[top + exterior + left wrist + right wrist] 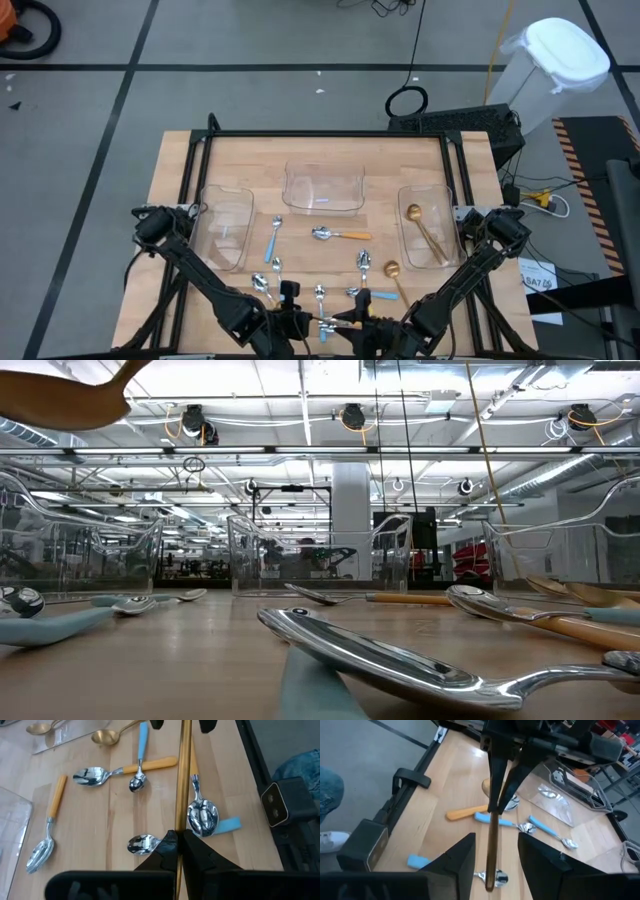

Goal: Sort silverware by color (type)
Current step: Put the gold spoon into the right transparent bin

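My left gripper [177,840] is clenched on the handle of a gold spoon [183,780] at the centre of the table's near edge. My right gripper [495,842] is released just beside it, fingers straddling that handle with a gap on each side.

Farther out, loose spoons crowd the centre:
- a second gold spoon [393,272]
- a blue-handled spoon [273,240]
- an orange-handled spoon [345,236]

Beyond them are the left tray [228,195], the middle tray [323,205] and the right tray [445,215], which holds gold spoons [425,230]. Bare wood lies along the far edge.

Spoons scattered, one gold spoon [180,785] gripped in the left hand [177,851]

Its slim handle runs forward from that hand; orange-handled spoons [46,832] and blue-handled spoons [140,757] lie flat beyond it.
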